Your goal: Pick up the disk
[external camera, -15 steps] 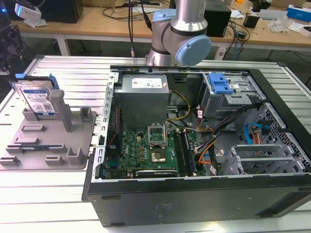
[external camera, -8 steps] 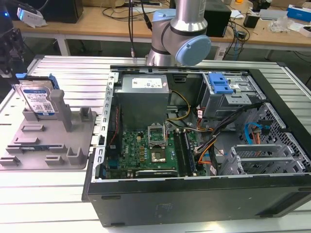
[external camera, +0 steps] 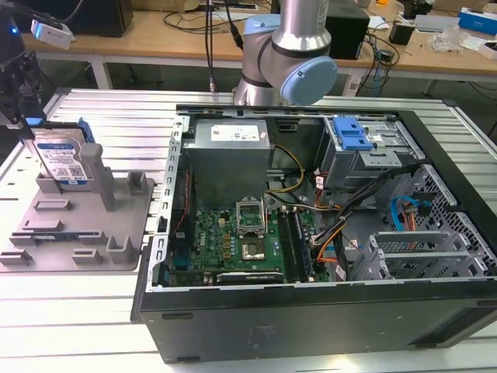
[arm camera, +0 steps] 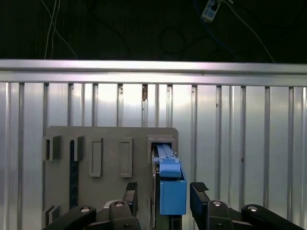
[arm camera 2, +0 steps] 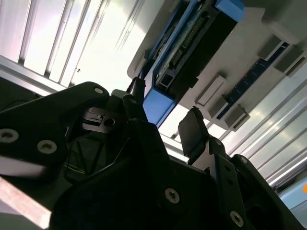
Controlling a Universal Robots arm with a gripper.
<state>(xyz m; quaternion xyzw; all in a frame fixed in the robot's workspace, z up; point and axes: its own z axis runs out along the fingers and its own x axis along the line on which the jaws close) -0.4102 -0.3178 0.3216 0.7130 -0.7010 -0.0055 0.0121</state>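
Robot arm at the workbench: we see the gripper (arm camera: 164, 190) poised directly over the disk (external camera: 62, 161). The disk stands on edge in a slot of the grey fixture plate (external camera: 54, 233) at the exterior view's left, just beside the open computer case (external camera: 311, 202). In the first wrist view its 2 fingers (arm camera: 199, 192) are spread on either side of the disk's blue-railed upper edge. A gap shows on each side, and they grip nothing.
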